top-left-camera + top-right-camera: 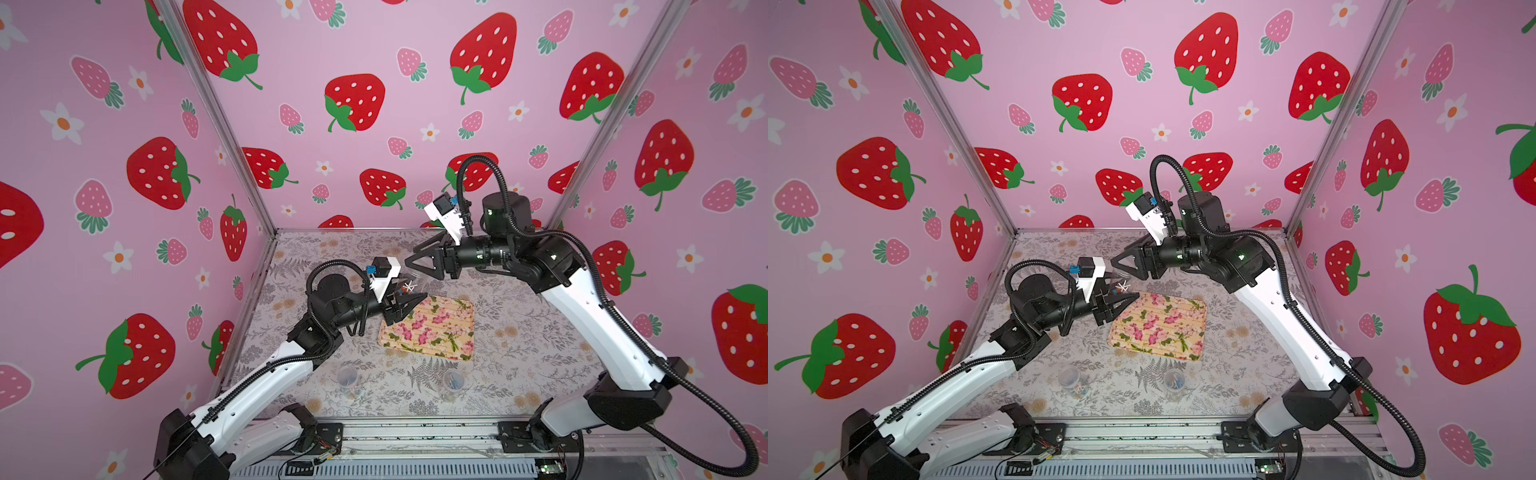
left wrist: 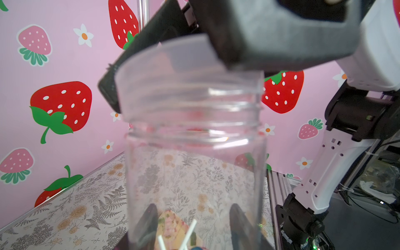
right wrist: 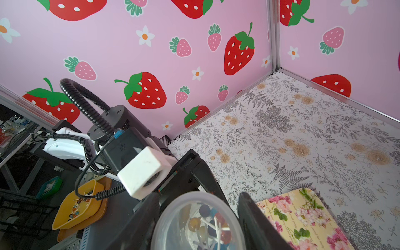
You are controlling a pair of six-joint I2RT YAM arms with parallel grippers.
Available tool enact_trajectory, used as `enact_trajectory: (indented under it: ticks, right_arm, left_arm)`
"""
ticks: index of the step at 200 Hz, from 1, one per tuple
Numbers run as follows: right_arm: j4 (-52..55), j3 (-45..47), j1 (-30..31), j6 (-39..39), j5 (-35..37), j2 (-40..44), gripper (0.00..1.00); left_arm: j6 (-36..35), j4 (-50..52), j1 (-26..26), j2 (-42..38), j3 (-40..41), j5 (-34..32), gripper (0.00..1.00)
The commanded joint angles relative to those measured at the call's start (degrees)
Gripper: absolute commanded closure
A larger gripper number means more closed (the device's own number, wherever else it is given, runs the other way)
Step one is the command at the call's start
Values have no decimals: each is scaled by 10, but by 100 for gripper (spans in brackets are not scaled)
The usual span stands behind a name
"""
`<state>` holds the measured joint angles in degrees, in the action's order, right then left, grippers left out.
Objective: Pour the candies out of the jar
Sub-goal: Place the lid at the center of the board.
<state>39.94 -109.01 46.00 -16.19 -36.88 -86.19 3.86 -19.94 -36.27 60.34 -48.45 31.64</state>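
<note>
Nearest, two spare jars (image 1: 347,377) stand apart on the table (image 1: 528,357), their small coloured contents too tiny to name, and beyond them the one flowered tray (image 1: 428,328) lies bare of sweets, so I judge nothing is poured yet. Past the tray's far corner the left gripper (image 2: 192,216) is clamped on the single raised jar (image 2: 194,173), its candies (image 3: 207,223) too bunched to count, while the right gripper (image 3: 198,201) pinches its one lid (image 2: 173,71), which must come off before tipping
</note>
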Motion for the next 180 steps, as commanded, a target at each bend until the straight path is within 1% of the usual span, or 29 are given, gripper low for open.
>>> enact_trajectory:
  ticks: [1,78,110,128,156,180]
  right_arm:
    - [-7,-13,1,13,-12,-2,46]
    - [-2,-67,-16,35,1,-6,47]
    - [-6,-78,-25,39,6,-6,47]
    - [-5,-77,-33,45,22,0,47]
    - [-3,-36,-57,59,83,32,47]
    - [-31,54,-106,45,116,79,47]
  left_arm:
    - [-2,-24,-1,-9,-1,1,53]
    - [1,-15,-1,-11,6,6,53]
    - [3,-12,-1,-13,11,7,53]
    - [2,-12,-1,-16,13,5,53]
    - [2,-8,-1,-23,16,0,53]
    - [2,-2,-1,-30,20,-2,53]
